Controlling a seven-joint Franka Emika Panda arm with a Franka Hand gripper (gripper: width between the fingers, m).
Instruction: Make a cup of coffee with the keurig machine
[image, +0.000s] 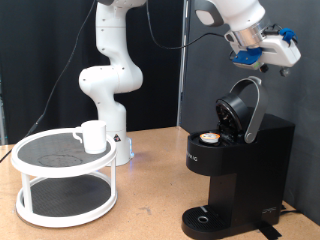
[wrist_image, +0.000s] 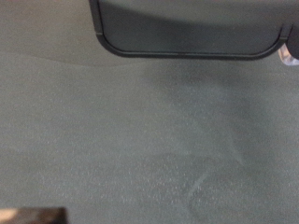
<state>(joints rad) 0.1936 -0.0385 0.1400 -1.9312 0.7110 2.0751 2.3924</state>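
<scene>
The black keurig machine (image: 235, 165) stands at the exterior view's right with its rounded lid (image: 243, 108) swung up and open. A small white pod with a tan top (image: 208, 137) sits in the open chamber. The white cup (image: 93, 136) stands on the top shelf of a round white stand (image: 30, 150) at the exterior view's left, far from the machine. My gripper (image: 246, 58) hangs in the air just above the raised lid and holds nothing that I can see. The wrist view shows only a blurred fingertip at its bottom left corner, a dark rounded-rimmed shape (wrist_image: 187, 28) and a grey surface (wrist_image: 149, 140).
The arm's white base column (image: 110, 80) rises behind the stand. A silver-grey vertical post (image: 185, 60) stands behind the machine. The machine's drip base (image: 205, 218) has nothing on it. The wooden table (image: 150, 195) lies between the stand and the machine.
</scene>
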